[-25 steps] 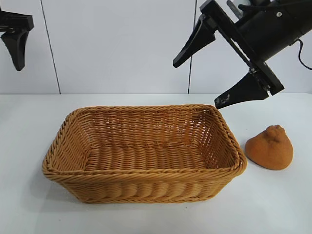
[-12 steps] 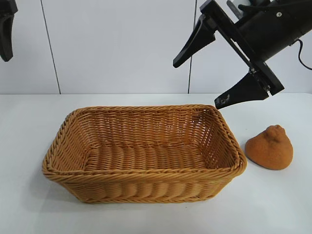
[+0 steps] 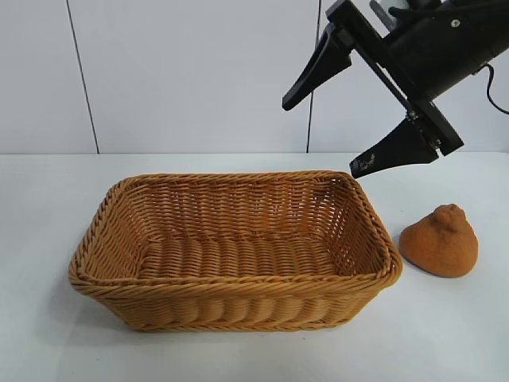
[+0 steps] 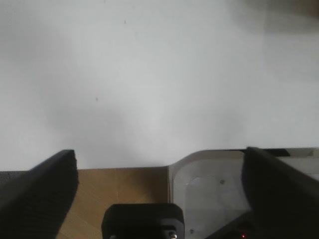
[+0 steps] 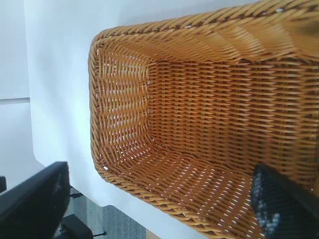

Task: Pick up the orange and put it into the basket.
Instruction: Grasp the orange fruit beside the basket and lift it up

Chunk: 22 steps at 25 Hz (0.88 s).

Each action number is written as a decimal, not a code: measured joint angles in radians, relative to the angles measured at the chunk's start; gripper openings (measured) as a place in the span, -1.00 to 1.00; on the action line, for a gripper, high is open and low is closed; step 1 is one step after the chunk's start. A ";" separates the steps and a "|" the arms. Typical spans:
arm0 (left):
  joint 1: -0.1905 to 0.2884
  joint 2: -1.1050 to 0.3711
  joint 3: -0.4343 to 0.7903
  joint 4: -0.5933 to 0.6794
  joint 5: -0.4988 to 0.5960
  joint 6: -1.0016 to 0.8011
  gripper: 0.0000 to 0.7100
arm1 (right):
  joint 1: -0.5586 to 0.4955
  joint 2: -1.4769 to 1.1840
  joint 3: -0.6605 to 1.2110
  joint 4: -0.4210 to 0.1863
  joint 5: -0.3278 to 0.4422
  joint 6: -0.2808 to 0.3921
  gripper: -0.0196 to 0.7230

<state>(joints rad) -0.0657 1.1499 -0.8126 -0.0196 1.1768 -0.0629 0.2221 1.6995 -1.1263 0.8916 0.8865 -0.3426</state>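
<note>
One orange on counter, outside basket

One orange [image 3: 439, 241] sits on the white counter [image 3: 48, 199], just beside the basket [image 3: 236, 286]. Right gripper [image 3: 338, 131] hangs above the basket's far corner, released, jaws spread. Left gripper [image 4: 159, 191] is released over bare counter.

Robot lab test bench, not a home or kitchen.
A bare white table [image 3: 238, 350] stands against plain white wall panels [image 3: 191, 72] with thin dark seams; a black robot arm [image 3: 445, 40] with a trailing cable hangs over it, and the only props are a wicker basket [image 3: 238, 310] and one orange [image 3: 440, 241].
</note>
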 joint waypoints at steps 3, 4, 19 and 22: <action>0.000 -0.161 0.122 0.000 -0.024 0.003 0.79 | 0.000 0.000 0.000 0.000 0.000 0.000 0.87; 0.000 -0.210 0.149 0.000 -0.028 0.004 0.79 | 0.000 0.000 0.000 0.000 0.000 0.000 0.87; 0.000 -0.914 0.305 -0.001 -0.112 0.005 0.79 | 0.000 0.000 -0.001 0.004 0.020 0.000 0.87; 0.000 -1.011 0.307 -0.001 -0.112 0.005 0.79 | 0.000 0.000 -0.002 0.004 0.034 0.000 0.87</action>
<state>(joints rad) -0.0657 0.1387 -0.5055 -0.0205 1.0651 -0.0578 0.2221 1.6995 -1.1282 0.8956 0.9205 -0.3426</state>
